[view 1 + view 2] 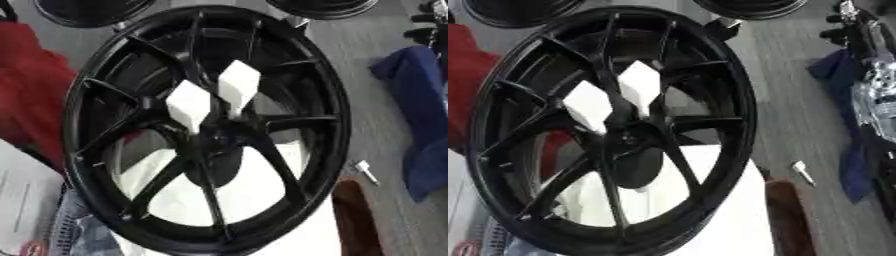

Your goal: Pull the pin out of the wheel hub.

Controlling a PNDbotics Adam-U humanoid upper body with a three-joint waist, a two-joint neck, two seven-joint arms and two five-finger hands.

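A large black spoked wheel [103, 102] fills both views, tilted and lying on a white support [255, 192]. Two white block-headed pins stand out of its hub [219, 137]: one on the left [188, 105] and one a little higher on the right [238, 84]. A third small white pin [801, 172] lies loose on the grey floor to the wheel's right. My right hand [849, 26] shows dark at the upper right edge, with its silver and black forearm [877, 87] below it, well apart from the wheel. My left hand is in neither view.
A blue cloth [418, 105] lies at the right and a red cloth [31, 90] at the left. Two more black rims [87, 12] [325, 7] lie at the top. A brown object [354, 215] and white paper [26, 200] sit near the bottom.
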